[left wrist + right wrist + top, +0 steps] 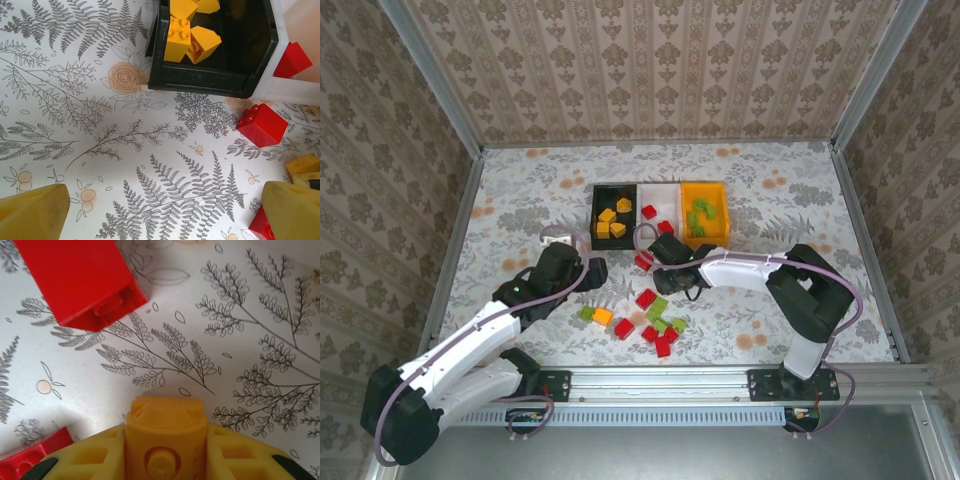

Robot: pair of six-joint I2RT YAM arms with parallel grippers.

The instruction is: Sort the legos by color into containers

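Beside black bin [200,82] — red brick [262,125]

Three bins sit touching in a row, upper centre of the top view. Bricks are held in each:
- several in the left bin [597,212]
- two in the middle bin [665,200]
- several in the right bin [725,215]

A loose cluster of bricks [650,320] is spread on the table [520,200], lower centre, apart from the row. One stray brick [262,125] lies just below the left bin's lower-right corner in the left wrist view.
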